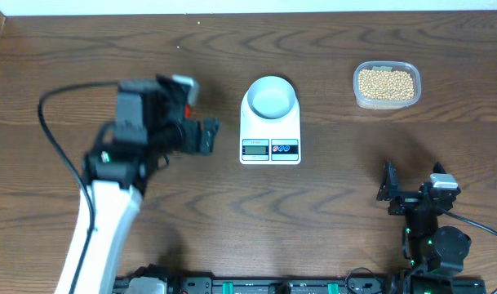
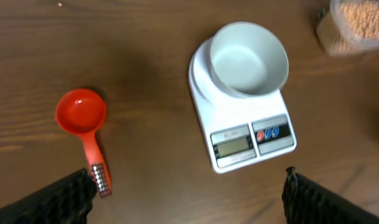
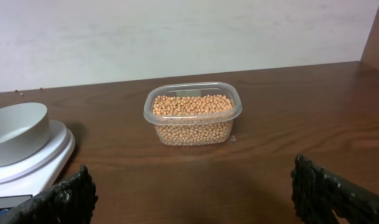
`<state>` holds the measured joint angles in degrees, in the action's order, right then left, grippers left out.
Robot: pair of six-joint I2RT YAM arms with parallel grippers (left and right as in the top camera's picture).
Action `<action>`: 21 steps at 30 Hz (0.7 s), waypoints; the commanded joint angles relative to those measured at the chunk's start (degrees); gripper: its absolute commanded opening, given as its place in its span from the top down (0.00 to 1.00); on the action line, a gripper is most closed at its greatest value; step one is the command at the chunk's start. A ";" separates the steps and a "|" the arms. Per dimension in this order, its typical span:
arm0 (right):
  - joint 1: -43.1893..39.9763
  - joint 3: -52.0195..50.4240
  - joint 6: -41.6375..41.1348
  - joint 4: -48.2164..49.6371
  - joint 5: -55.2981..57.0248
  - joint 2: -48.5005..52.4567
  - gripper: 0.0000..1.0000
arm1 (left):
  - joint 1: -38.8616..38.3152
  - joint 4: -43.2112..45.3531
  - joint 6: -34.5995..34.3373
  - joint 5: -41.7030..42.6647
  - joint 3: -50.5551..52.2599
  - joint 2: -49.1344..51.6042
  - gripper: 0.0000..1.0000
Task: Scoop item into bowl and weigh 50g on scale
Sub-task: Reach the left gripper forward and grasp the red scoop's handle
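Note:
The beans (image 1: 386,82) fill a clear plastic tub (image 1: 358,91) at the back right; they also show in the right wrist view (image 3: 192,106). The white bowl (image 1: 271,99) stands empty on the white scale (image 1: 270,148), seen too in the left wrist view as the bowl (image 2: 248,59) on the scale (image 2: 245,134). My left gripper (image 1: 207,135) hovers open and empty just left of the scale, its jaws (image 2: 189,199) wide apart. A red scoop (image 2: 81,112) lies on the table below it. My right gripper (image 1: 413,186) is open and empty at the front right, its jaws (image 3: 195,196) facing the tub.
The scoop's handle (image 2: 97,168) points toward my left finger. In the overhead view my left arm hides the scoop. The wall (image 3: 177,31) stands behind the tub. The table's front edge holds cables and the arm bases (image 1: 256,286).

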<state>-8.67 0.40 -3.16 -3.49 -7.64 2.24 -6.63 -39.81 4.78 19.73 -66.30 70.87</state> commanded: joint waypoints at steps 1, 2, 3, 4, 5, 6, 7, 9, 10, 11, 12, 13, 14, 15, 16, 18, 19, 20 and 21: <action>-0.24 -0.09 0.68 -0.24 0.42 -0.09 0.01 | 3.69 -0.87 0.57 8.48 -4.46 5.51 0.02; -0.24 -0.09 0.68 -0.24 0.42 -0.09 0.01 | 4.33 -0.52 0.59 9.42 -4.72 6.80 0.02; -0.24 -0.09 0.68 -0.24 0.42 -0.09 0.01 | 4.81 -0.17 0.57 10.16 -4.72 7.89 0.02; -0.24 -0.09 0.68 -0.24 0.42 -0.09 0.01 | 5.09 -0.22 0.57 10.54 -4.72 8.81 0.02; -0.24 -0.09 0.68 -0.24 0.42 -0.09 0.01 | 5.22 -0.39 0.50 10.75 -4.72 9.60 0.02; -0.24 -0.09 0.68 -0.24 0.42 -0.09 0.01 | 5.22 -1.18 0.33 11.32 -4.72 10.16 0.02; -0.24 -0.09 0.68 -0.24 0.42 -0.09 0.01 | 5.22 -2.29 0.11 11.39 -4.70 10.62 0.02; -0.24 -0.09 0.68 -0.24 0.42 -0.09 0.01 | 5.22 -3.50 0.13 11.34 -4.70 11.13 0.02; -0.24 -0.09 0.68 -0.24 0.42 -0.09 0.01 | 5.22 -3.61 0.15 11.10 -4.66 11.26 0.02; -0.24 -0.09 0.68 -0.24 0.42 -0.09 0.01 | 5.22 -3.56 0.24 10.43 -4.57 11.34 0.02; -0.24 -0.09 0.68 -0.24 0.42 -0.09 0.01 | 5.22 -3.39 1.09 9.25 -4.42 11.58 0.02; -0.24 -0.09 0.68 -0.24 0.42 -0.09 0.01 | 5.22 -3.39 1.46 7.48 -4.33 12.02 0.02; -0.24 -0.09 0.68 -0.24 0.42 -0.09 0.01 | 5.25 -3.48 1.46 5.46 -4.33 12.63 0.02; -0.24 -0.09 0.68 -0.24 0.42 -0.09 0.01 | 5.35 -3.67 1.44 3.67 -4.33 13.42 0.02; -0.24 -0.09 0.68 -0.24 0.42 -0.09 0.01 | 5.51 -3.85 1.40 2.38 -4.33 14.36 0.02; -0.24 -0.09 0.68 -0.24 0.42 -0.09 0.01 | 6.05 -3.85 0.55 1.55 -4.33 16.37 0.05; -0.24 -0.09 0.68 -0.24 0.42 -0.09 0.01 | 6.51 -3.58 0.37 1.62 -4.33 17.42 0.07; -0.24 -0.09 0.68 -0.24 0.42 -0.09 0.01 | 7.08 -3.02 -0.35 1.57 -4.33 18.49 0.08; -0.24 -0.09 0.68 -0.24 0.42 -0.09 0.01 | 7.78 -2.36 -1.01 1.57 -4.33 19.56 0.08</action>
<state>-8.67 0.40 -3.16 -3.51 -7.64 2.24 -0.56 -42.85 4.69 23.59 -70.11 87.68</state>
